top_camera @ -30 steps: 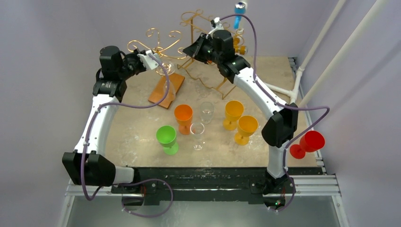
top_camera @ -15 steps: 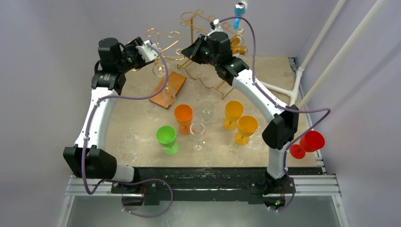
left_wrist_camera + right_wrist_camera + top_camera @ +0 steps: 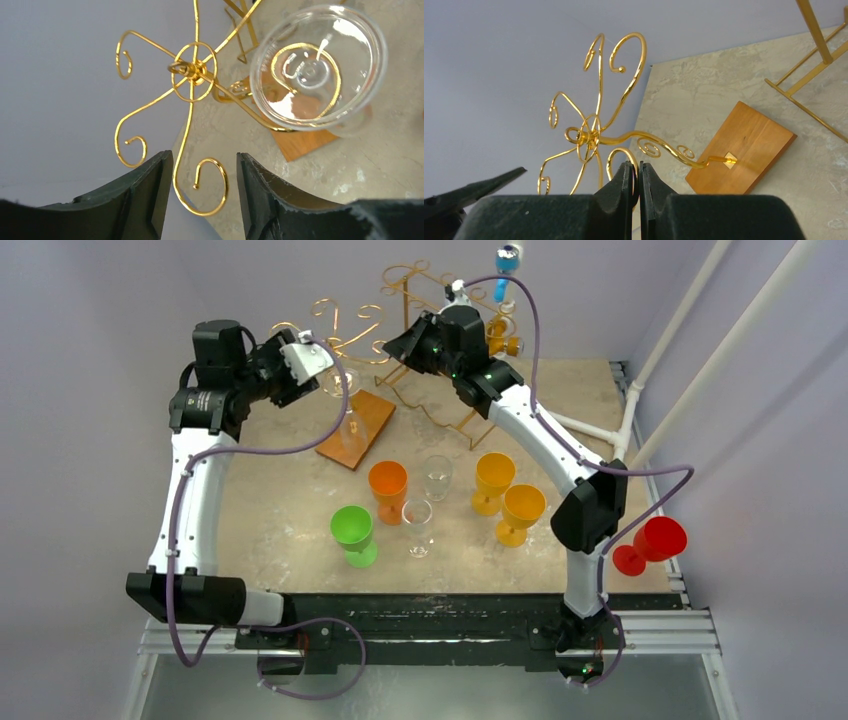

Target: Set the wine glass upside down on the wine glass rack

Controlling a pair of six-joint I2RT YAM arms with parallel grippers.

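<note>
1 clear wine glass [image 3: 318, 67] apparently hangs upside down on the rack [image 3: 186, 68].

The left gripper [image 3: 203, 165] gapes, right gripper [image 3: 636, 167] pinched

Two racks at the back, cups grouped in front

The wine glass [image 3: 317, 67] hangs upside down on an arm of the rack [image 3: 187, 68], above that rack's base board [image 3: 372, 415], at the back left of the table [image 3: 280, 500]. A second rack [image 3: 813, 30] stands just to its right and a little further back. Near the middle, three cups [image 3: 436, 475] stand in a row, with three more cups [image 3: 416, 525] before them. One last cup [image 3: 650, 540] sits off the table's right edge.
</note>
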